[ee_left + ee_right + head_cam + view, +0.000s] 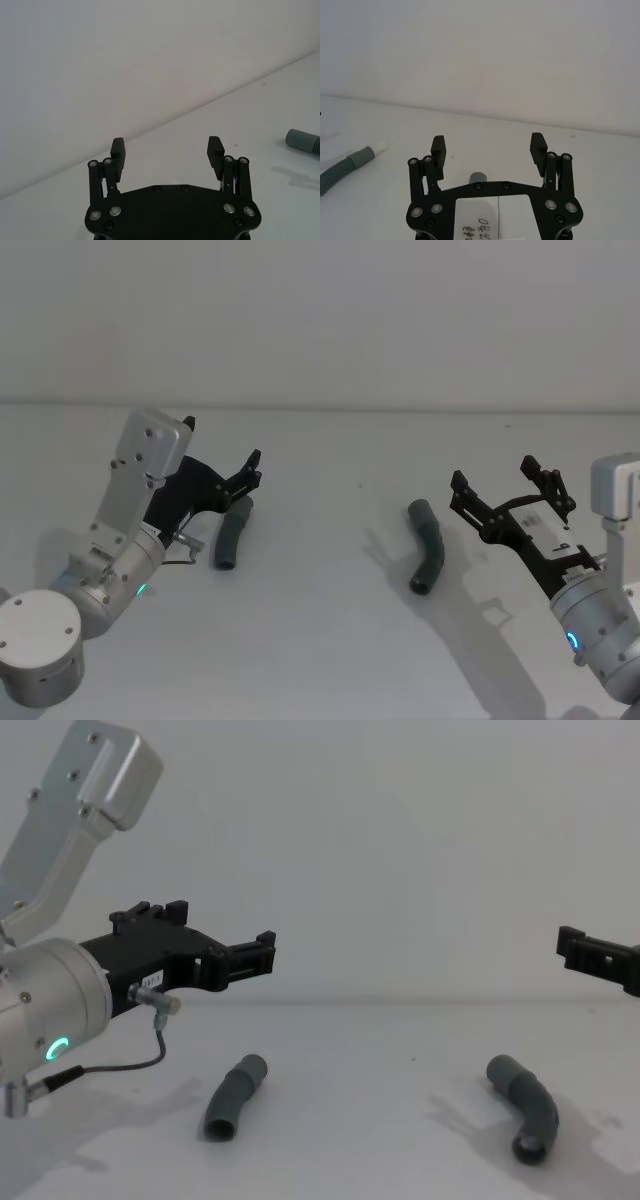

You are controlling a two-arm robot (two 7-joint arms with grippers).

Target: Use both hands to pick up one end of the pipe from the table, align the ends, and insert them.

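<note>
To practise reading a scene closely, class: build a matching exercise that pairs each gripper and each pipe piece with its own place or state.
Things:
1. left gripper
2. right gripper
3. left pipe piece
4. right pipe piece

Descriptions:
A. sharply bent, lying on the table, robot's right
B. jaws open, green wrist light
C. gently curved, lying on the robot's left
D. jaws open, blue wrist light

Pairs: 1-B, 2-D, 3-C, 4-A.

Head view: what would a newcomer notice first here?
Two dark bent pipe pieces lie apart on the white table: the left piece and the right piece. An open black gripper hangs near each, the left gripper by the left piece and the right gripper by the right piece.
</note>
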